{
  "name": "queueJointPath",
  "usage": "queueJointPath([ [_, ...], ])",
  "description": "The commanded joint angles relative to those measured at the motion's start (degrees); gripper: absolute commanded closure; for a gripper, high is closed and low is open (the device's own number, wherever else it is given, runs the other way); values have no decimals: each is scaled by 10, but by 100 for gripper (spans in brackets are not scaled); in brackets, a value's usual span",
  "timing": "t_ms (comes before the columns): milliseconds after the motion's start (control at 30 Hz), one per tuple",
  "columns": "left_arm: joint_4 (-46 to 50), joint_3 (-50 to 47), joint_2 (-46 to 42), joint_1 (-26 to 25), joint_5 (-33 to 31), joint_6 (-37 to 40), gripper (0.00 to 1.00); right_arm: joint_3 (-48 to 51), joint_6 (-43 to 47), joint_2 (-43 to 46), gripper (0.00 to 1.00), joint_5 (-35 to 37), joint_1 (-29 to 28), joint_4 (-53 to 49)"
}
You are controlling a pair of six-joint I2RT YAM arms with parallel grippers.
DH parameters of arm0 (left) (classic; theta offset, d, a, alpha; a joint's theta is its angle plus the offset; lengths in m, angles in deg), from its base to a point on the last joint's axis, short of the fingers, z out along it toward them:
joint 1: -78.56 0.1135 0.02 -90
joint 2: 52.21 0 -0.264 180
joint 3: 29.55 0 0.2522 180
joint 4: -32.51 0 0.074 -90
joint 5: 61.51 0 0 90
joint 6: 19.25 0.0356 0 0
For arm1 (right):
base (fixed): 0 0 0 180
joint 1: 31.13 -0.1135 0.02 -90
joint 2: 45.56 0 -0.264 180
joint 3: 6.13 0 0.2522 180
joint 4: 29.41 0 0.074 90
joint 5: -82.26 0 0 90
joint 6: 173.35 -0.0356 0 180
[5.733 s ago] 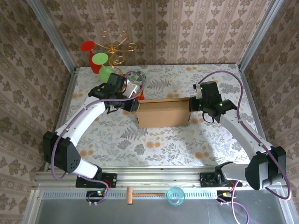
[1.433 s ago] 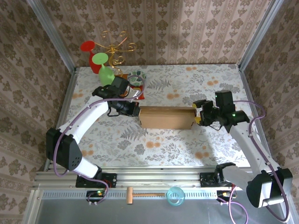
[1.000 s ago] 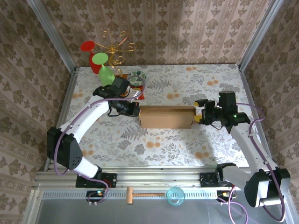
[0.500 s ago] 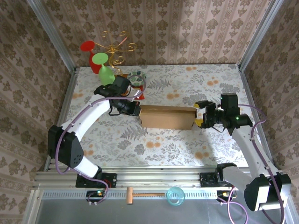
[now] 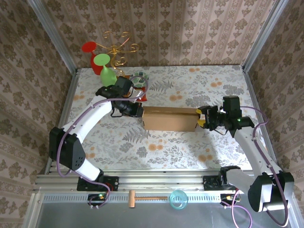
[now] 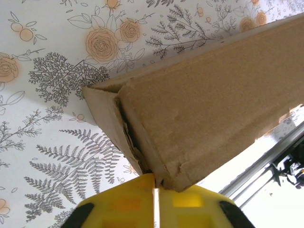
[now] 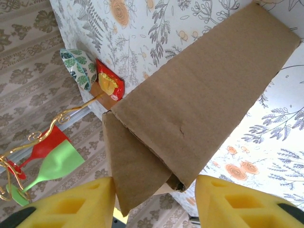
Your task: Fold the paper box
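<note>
The paper box point(image 5: 169, 118) is a brown cardboard box, not yet fully closed, lying lengthwise at mid-table. My left gripper point(image 5: 138, 111) is at its left end. In the left wrist view the yellow fingers point(image 6: 118, 204) are shut side by side, and the box's point(image 6: 204, 104) lower corner touches their tips; nothing sits between them. My right gripper point(image 5: 203, 118) is at the box's right end. In the right wrist view its yellow pads point(image 7: 66, 204) stand wide apart, open, with the box's point(image 7: 199, 99) end flap hanging between them, touching neither.
A gold stand with red and green glasses point(image 5: 102, 57) is at the back left. Beside it are a leaf-patterned bowl point(image 5: 139, 80) and a red packet point(image 5: 142, 96), close behind the left gripper. A wooden mallet point(image 5: 147, 198) and a blue cup point(image 5: 178, 198) lie on the front rail.
The box top has come down flat since the oldest frame. The right arm swung out to the box's right end and now straddles it. The left gripper has barely moved.
</note>
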Motion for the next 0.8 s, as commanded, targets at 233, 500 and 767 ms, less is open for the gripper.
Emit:
queueJointPath([
  [233, -118, -47, -77, 57, 141, -154, 66, 17, 6, -42, 60, 20, 1, 13],
  [500, -170, -85, -101, 91, 133, -215, 62, 14, 9, -50, 66, 23, 2, 11],
  [767, -140, -98, -78, 85, 117, -194, 62, 13, 8, -50, 68, 23, 2, 10],
])
